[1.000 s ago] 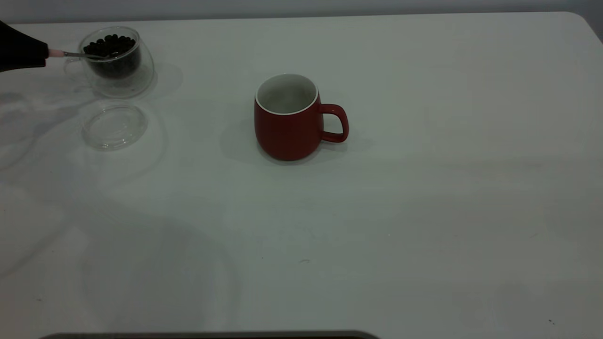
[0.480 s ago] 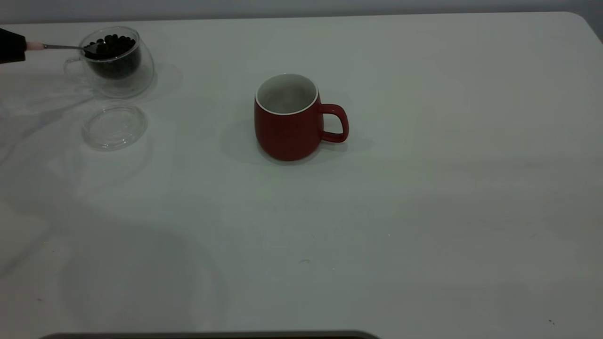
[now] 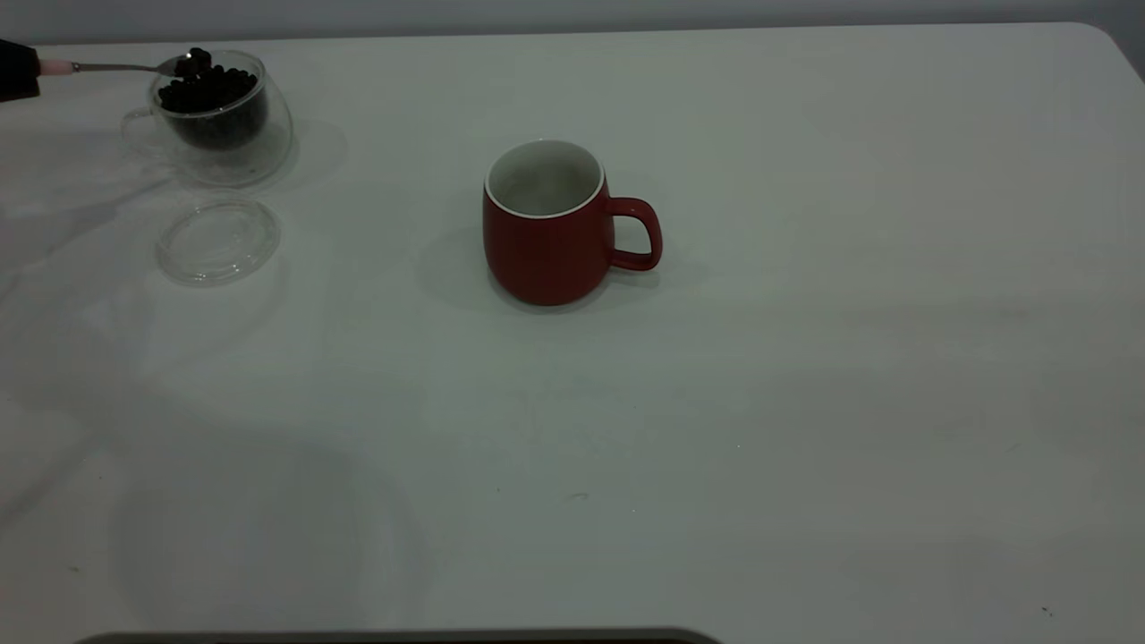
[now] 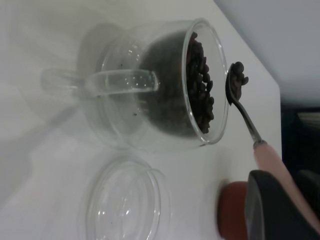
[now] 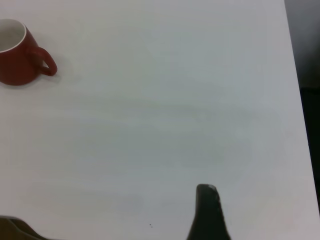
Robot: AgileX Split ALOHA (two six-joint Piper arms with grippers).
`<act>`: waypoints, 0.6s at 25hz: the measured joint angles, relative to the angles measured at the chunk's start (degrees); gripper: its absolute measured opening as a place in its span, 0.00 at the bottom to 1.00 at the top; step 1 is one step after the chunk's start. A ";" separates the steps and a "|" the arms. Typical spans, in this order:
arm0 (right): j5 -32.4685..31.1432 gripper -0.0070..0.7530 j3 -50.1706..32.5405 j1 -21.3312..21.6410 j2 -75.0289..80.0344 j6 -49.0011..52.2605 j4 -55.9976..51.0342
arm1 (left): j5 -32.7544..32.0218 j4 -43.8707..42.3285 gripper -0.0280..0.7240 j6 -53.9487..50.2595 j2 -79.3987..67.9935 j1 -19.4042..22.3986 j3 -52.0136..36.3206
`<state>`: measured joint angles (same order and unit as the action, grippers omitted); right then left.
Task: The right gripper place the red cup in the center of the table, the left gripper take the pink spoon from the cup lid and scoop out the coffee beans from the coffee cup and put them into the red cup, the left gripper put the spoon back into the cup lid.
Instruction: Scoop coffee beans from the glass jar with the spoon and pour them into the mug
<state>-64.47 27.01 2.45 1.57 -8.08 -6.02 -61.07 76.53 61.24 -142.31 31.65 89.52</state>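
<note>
left gripper (image 3: pixel 16 70) upper left, clamped on pink spoon (image 3: pixel 116 67) handle, loaded bowl just above coffee cup (image 3: pixel 219 116) rim | coffee beans (image 4: pixel 239 76) loose, likely roll off, keep bowl level | red cup (image 3: pixel 547 224) mid-frame | left wrist shows bean heap; right gripper (image 5: pixel 209 212) low in right wrist view, fingers: cannot tell

Left end effector (image 3: pixel 22 70): pulled back toward 9 o'clock, now barely in frame, grip on handle unchanged | pink spoon (image 3: pixel 116 66): lifted out of the heap, bowl now above the coffee cup (image 3: pixel 219 116) rim at 10 o'clock | coffee beans (image 3: pixel 192 61): small pile raised on the bowl
</note>
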 joint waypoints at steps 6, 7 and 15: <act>0.00 0.79 0.00 0.00 0.00 0.00 0.00 | -1.02 0.49 0.20 -0.93 0.00 0.00 0.00; 0.00 0.79 0.00 0.00 0.00 0.00 0.00 | -1.68 0.49 0.20 -0.97 0.00 0.00 0.00; 0.00 0.79 0.00 0.00 0.00 0.00 0.00 | -4.60 0.65 0.20 -1.21 0.00 0.00 0.00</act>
<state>-64.47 27.01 2.45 1.57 -8.08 -6.02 -65.66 77.18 60.03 -142.31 31.65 89.52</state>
